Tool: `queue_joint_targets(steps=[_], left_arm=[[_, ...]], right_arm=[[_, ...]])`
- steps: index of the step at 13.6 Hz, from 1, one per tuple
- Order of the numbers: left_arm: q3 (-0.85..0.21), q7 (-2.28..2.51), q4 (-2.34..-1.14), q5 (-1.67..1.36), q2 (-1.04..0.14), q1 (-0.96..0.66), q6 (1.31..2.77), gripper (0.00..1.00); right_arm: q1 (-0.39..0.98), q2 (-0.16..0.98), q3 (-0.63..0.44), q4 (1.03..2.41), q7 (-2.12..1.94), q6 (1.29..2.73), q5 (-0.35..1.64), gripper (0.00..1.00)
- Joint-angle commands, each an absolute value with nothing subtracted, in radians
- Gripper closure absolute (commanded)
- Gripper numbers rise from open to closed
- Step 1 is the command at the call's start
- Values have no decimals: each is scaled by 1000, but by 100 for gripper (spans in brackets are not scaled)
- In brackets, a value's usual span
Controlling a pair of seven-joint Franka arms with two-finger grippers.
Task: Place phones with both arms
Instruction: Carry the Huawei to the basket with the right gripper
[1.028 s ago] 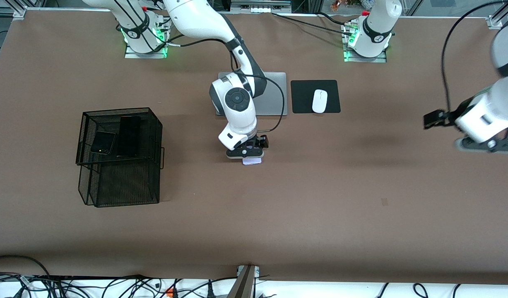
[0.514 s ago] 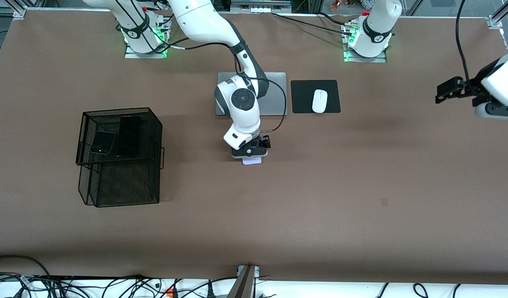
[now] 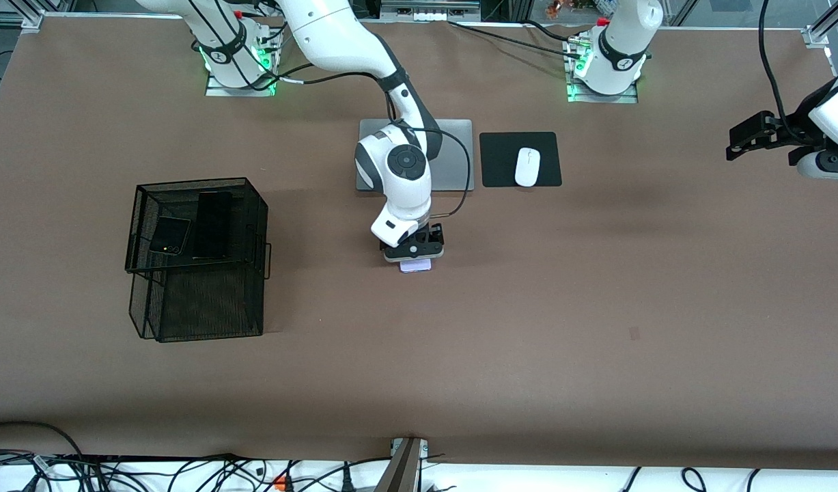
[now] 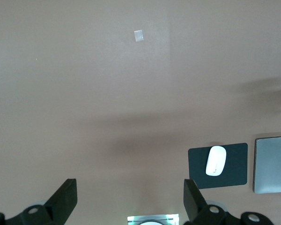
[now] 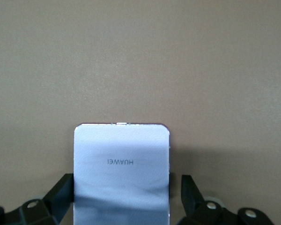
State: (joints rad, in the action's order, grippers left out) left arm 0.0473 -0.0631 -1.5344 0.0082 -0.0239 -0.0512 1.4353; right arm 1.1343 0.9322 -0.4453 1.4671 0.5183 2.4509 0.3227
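The pale lilac-white phone [image 3: 416, 266] lies flat on the brown table near its middle, nearer the front camera than the laptop. My right gripper [image 3: 414, 255] is down over it. In the right wrist view the phone [image 5: 122, 164] lies between the open fingers [image 5: 62, 190], with a small gap on one side. The squarish black folded phone [image 3: 171, 235] and the long slim black phone [image 3: 213, 224] lie on the top tier of the black wire basket [image 3: 255, 205]. My left gripper [image 3: 748, 132] is open and empty, up in the air at the left arm's end of the table [image 4: 130, 201].
A grey laptop [image 3: 453, 154] lies closed beside a black pad [image 3: 500, 147] with a white mouse [image 3: 527, 166]; both show in the left wrist view [image 4: 272, 164] [image 4: 216, 160]. The basket stands toward the right arm's end.
My left arm has swung up and toward its base side at the table's end. My right gripper has settled a little lower around the lilac phone, which has not moved.
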Motion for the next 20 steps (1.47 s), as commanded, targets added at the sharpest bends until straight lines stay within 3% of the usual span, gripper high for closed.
queue_joint_targets(steps=[1,3,4,5,6,8,10,14,17,20], left_arm=[[41,-67,-1557,-12,-3,-38,1439,0],[43,-69,-1557,-12,-5,-38,1431,0],[43,-68,-1557,-12,-5,-38,1428,0],[48,-67,-1555,-12,-5,-38,1425,0],[51,-69,-1551,-12,-5,-37,1419,0],[51,-69,-1548,-12,-5,-34,1413,0],[51,-69,-1546,-12,-5,-34,1410,0],[51,-67,-1546,-12,-5,-29,1410,0],[51,-69,-1546,-12,-5,-23,1408,0],[51,-69,-1545,-12,-5,-23,1408,0]], right_arm=[[1144,957,-448,1450,528,2473,319,0],[1147,962,-448,1450,531,2473,322,2],[1147,962,-449,1450,529,2473,321,14],[1147,960,-449,1450,529,2473,321,39],[1146,959,-449,1448,532,2471,324,81],[1140,947,-456,1448,515,2467,324,100],[1137,914,-497,1463,518,2430,325,100],[1094,761,-734,1473,456,2122,351,100],[961,649,-768,1473,226,1962,353,100],[873,632,-811,1476,56,1905,353,100]])
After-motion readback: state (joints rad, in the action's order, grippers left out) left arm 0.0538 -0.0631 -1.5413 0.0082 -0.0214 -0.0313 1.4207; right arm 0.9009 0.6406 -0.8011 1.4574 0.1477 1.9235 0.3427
